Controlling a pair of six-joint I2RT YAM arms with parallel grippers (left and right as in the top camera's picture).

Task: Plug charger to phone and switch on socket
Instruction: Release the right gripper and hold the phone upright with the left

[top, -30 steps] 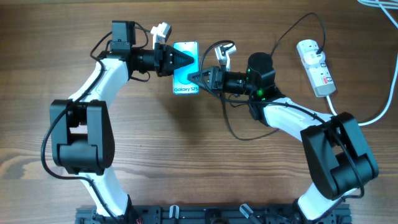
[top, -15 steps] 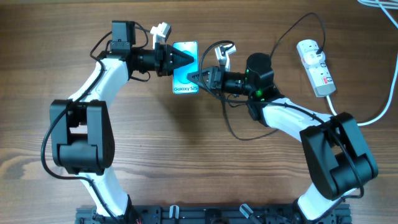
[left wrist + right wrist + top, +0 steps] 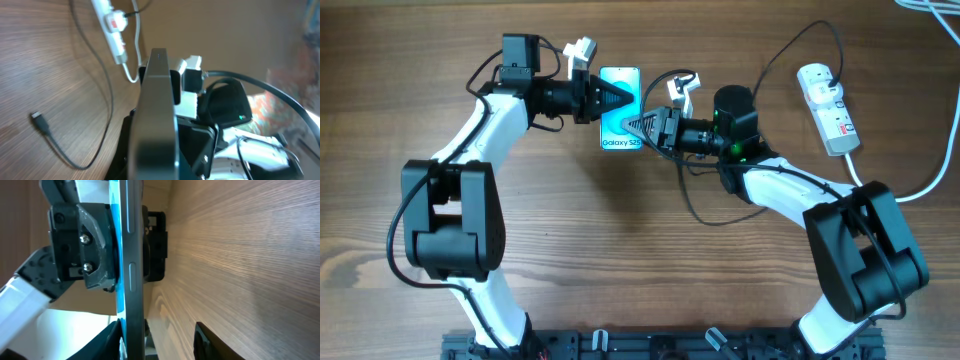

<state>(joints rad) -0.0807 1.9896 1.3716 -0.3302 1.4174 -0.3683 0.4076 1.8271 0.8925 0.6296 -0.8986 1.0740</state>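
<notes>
phone held off the table between two grippers, charger plug lying loose

the left gripper (image 3: 620, 98) is clamped on the phone (image 3: 610, 128), one finger on the turquoise screen and one on the back. the phone is level and clear of the wooden table (image 3: 620, 260), screen upward, and its white "galaxy s25" strip is at the end nearer the robot's base.

the right gripper (image 3: 630, 125) reaches in from the opposite long edge. its jaws are parted and straddle that edge. in the right wrist view one finger (image 3: 110, 337) sits just beside the screen, and the other stands well apart from the back.

the charger (image 3: 111, 105) is a thin black cable. it trails across the wood, and its small plug (image 3: 39, 120) lies free on the table, held by neither gripper and apart from the phone.

the socket (image 3: 828, 108) is a white power strip with red marks. it lies near the table's right edge, well apart from the phone, with a thick white cord (image 3: 940, 160) leading away from it.
</notes>
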